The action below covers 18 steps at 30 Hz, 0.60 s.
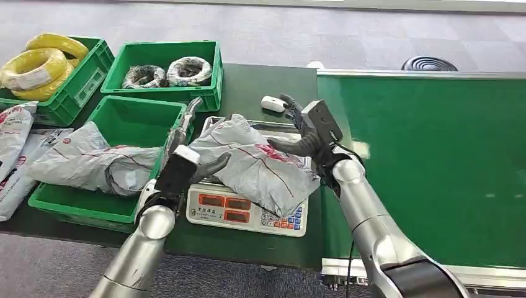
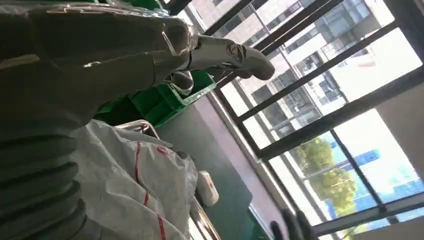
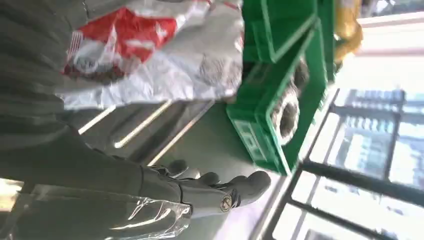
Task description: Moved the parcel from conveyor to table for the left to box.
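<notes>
Parcel point(image 1: 260, 162) lies across the scale point(image 1: 248, 214) on the counter point(image 1: 260, 93), a soft crinkly poly bag, likely light and slippery; take it by the bulky middle. Left hand point(image 1: 189, 152) and right hand point(image 1: 296, 127) flank it, fingers spread, holding nothing. Right wrist view shows the red print; head view shows the green crate point(image 1: 80, 208) beyond.

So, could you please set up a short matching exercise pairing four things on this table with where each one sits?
Things:
1. grey parcel
2. yellow cable coils
3. black-and-white coils
4. white mouse-like device

Places:
A. far-left green crate
B. bare tabletop behind the scale
C. on the scale
D. middle back green crate

Pairs: 1-C, 2-A, 3-D, 4-B
</notes>
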### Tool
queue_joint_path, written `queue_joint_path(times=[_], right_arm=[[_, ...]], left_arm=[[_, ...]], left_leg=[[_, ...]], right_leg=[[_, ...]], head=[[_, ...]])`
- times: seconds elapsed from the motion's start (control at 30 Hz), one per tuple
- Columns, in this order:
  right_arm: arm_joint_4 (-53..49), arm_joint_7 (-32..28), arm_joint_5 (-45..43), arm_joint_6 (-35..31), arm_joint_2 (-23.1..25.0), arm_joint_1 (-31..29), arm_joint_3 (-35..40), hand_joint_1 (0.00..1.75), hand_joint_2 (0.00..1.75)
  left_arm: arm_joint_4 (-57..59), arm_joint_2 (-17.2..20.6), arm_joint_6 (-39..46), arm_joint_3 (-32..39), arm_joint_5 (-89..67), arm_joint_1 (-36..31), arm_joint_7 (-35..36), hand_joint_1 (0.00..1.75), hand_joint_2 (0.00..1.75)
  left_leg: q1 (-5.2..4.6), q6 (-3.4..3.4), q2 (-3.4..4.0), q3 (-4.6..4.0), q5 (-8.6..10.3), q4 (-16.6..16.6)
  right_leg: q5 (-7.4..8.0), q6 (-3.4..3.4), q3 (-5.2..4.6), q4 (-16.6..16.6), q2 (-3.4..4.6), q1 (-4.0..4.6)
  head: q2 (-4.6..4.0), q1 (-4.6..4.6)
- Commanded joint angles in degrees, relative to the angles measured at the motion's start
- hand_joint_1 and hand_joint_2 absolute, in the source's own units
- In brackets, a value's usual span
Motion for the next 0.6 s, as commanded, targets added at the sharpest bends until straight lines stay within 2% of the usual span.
queue_joint_path(times=[0.03, 0.2, 0.33, 0.37, 0.4, 0.43, 0.47, 0.57, 0.6], right_arm=[[-24.5, -0.37, -4.91, -5.7, -5.47, 12.37, -13.96, 0.0, 1.75], [-40.04, -3.69, -6.62, -12.03, -5.58, 21.91, -21.43, 0.0, 1.75], [-47.22, -4.3, -8.58, -11.04, -5.38, 26.54, -23.73, 0.0, 1.75], [-47.63, -3.8, -11.11, -7.73, -5.47, 27.25, -23.78, 0.0, 1.75], [-47.43, -3.63, -9.98, -8.19, -5.47, 27.77, -23.6, 0.0, 1.75], [-47.26, -3.7, -9.73, -8.35, -5.27, 27.93, -23.46, 0.0, 1.75], [-46.98, -3.65, -9.47, -8.5, -5.07, 27.94, -23.34, 0.0, 1.75], [-45.98, -3.66, -9.51, -8.5, -4.48, 27.61, -23.08, 0.0, 1.75], [-45.27, -3.02, -10.15, -7.24, -4.21, 27.56, -22.45, 0.0, 1.75]], left_arm=[[21.06, -3.69, -1.44, -5.29, -9.6, -11.35, 5.02, 0.0, 1.75], [36.95, -6.16, -6.24, -9.09, -17.59, -16.83, 10.72, 0.0, 1.75], [46.2, -7.82, -7.72, -12.21, -22.09, -18.87, 11.71, 0.0, 1.75], [48.59, -8.36, -10.23, -12.57, -22.49, -19.18, 11.81, 0.0, 1.75], [49.34, -8.49, -11.07, -12.58, -22.34, -18.64, 11.35, 0.42, 1.75], [49.5, -8.48, -10.7, -12.76, -22.53, -18.31, 11.23, 0.42, 1.75], [50.03, -8.51, -11.14, -13.11, -22.85, -18.24, 11.35, 1.66, 1.75], [49.99, -8.12, -11.13, -13.39, -23.52, -17.98, 12.03, 1.73, 1.75], [48.12, -7.53, -7.22, -12.75, -23.86, -17.41, 11.4, 1.71, 1.75]], left_leg=[[0.03, 0.02, -0.51, -0.07, 0.12, -0.05], [-0.01, 0.03, -0.58, -0.09, 0.11, -0.08], [-0.01, 0.01, -0.79, -0.11, 0.14, -0.09], [-0.03, 0.01, -0.85, -0.08, 0.16, -0.13], [-0.04, 0.02, -0.72, -0.1, 0.08, -0.09], [-0.03, 0.01, -0.42, -0.08, 0.01, -0.05], [-0.04, 0.02, -0.42, -0.04, 0.04, -0.11], [-0.04, 0.02, -0.23, 0.01, 0.03, -0.12], [-0.05, 0.02, -0.21, 0.01, 0.01, -0.06]], right_leg=[[-0.02, 0.01, 0.14, -0.13, -0.55, 0.03], [-0.02, 0.01, 0.15, -0.16, -0.61, -0.02], [-0.06, 0.0, 0.14, -0.2, -0.83, -0.03], [-0.05, 0.0, 0.21, -0.24, -0.91, -0.05], [-0.03, 0.02, 0.16, -0.19, -0.7, -0.06], [-0.02, 0.01, 0.09, -0.14, -0.42, -0.04], [0.0, 0.02, 0.15, -0.2, -0.45, -0.04], [0.04, 0.01, 0.14, -0.17, -0.25, -0.05], [0.01, 0.02, 0.14, -0.1, -0.22, -0.05]], head=[[-0.02, 0.0], [0.0, 0.02], [0.0, 0.02], [0.0, 0.0], [-0.02, 0.0], [0.0, -0.02], [0.0, -0.02], [0.0, -0.02], [0.0, -0.02]])
